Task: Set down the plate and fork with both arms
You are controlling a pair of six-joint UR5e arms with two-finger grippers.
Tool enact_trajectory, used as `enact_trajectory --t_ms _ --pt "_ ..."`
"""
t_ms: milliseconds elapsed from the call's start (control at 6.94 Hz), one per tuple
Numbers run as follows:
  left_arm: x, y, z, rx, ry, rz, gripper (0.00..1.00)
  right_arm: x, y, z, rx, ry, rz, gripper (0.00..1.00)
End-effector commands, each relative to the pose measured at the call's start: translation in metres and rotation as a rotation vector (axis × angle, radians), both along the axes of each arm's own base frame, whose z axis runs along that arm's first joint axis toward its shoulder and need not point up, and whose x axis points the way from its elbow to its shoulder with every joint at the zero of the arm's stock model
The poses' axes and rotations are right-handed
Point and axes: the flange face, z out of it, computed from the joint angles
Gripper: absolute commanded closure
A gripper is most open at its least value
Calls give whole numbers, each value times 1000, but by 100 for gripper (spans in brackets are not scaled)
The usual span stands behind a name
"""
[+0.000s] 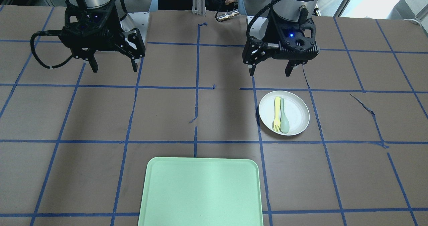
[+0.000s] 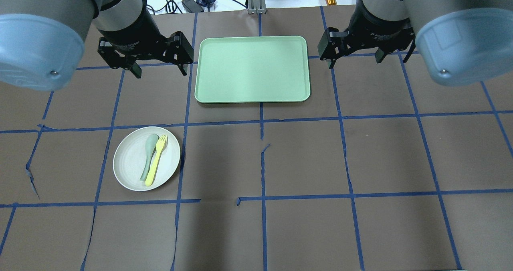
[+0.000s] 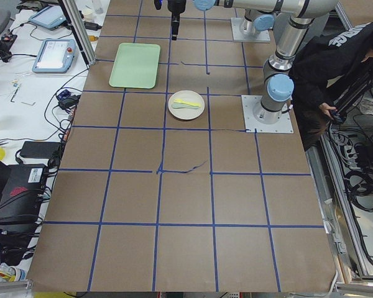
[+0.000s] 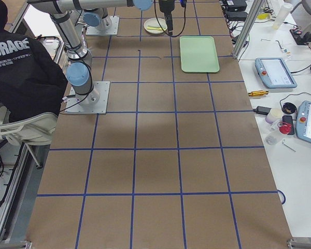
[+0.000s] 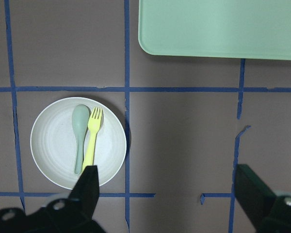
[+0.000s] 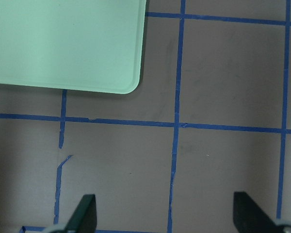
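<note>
The white plate [image 2: 128, 158] lies on the brown table, on my left side. The yellow fork [image 2: 156, 160] lies in it beside a grey-green spoon [image 2: 148, 154]. The front view shows the plate [image 1: 296, 112] and fork [image 1: 277, 115] too. My left gripper [image 2: 160, 73] is open and empty, hanging above the table beyond the plate; its wrist view looks down on the plate [image 5: 53, 141] and fork [image 5: 91, 141]. My right gripper [image 2: 354, 62] is open and empty, right of the tray.
A pale green tray [image 2: 252, 68] lies at the table's far middle between the two grippers, with nothing on it. Blue tape lines cross the brown table [image 2: 304, 158]. A person sits behind the robot base in the side views.
</note>
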Motion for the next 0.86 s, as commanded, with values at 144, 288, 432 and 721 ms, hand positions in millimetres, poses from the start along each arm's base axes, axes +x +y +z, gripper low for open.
enact_trajectory --t_ms 144,288,432,721 --pt "-1 0 0 1 0 -1 0 0 0 1 1 2 0 0" --pt "0 0 0 1 0 0 0 0 0 0 -4 0 0 0" --pt "0 0 0 1 0 0 0 0 -1 2 -8 -1 0 0" --pt "0 0 0 1 0 0 0 0 0 -1 -5 -1 0 0"
